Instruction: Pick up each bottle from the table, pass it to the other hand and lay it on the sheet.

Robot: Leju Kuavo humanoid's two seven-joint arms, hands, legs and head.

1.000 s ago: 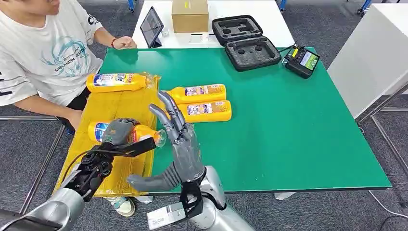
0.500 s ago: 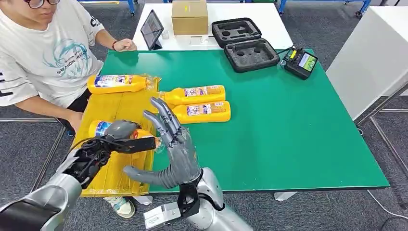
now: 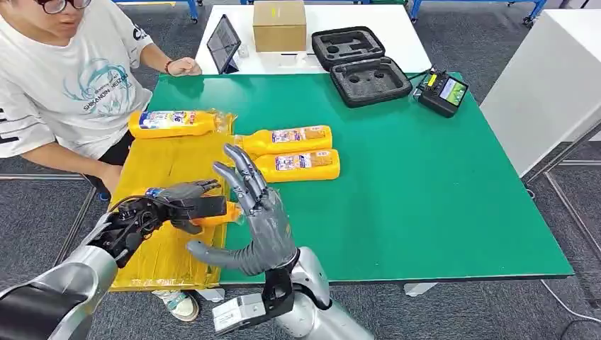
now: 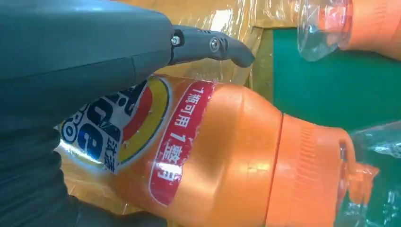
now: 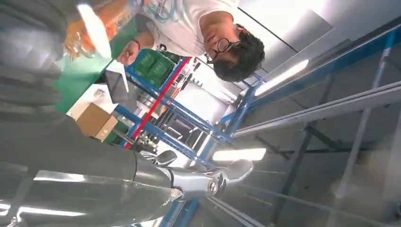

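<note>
An orange bottle [image 3: 221,212] lies on the yellow sheet [image 3: 159,159] at its near right part, neck toward the green table. My left hand [image 3: 177,204] rests over it with fingers stretched out. In the left wrist view the thumb [image 4: 208,45] stands off the bottle [image 4: 227,156], with sheet showing between them. My right hand [image 3: 259,216] is raised, fingers pointing up and spread, holding nothing, just right of that bottle. A second bottle [image 3: 173,122] lies at the sheet's far end. Two others [image 3: 287,138] [image 3: 298,164] lie side by side on the table.
A person [image 3: 64,78] sits at the left, close to the sheet, one hand [image 3: 183,66] on the far table edge. At the back stand a tablet [image 3: 223,39], a cardboard box [image 3: 279,23], an open foam case [image 3: 361,60] and a handheld controller [image 3: 444,91].
My left hand shifted slightly over the bottle on the sheet, and its fingers have straightened from a curled grip. The right hand sank slightly and stays spread.
</note>
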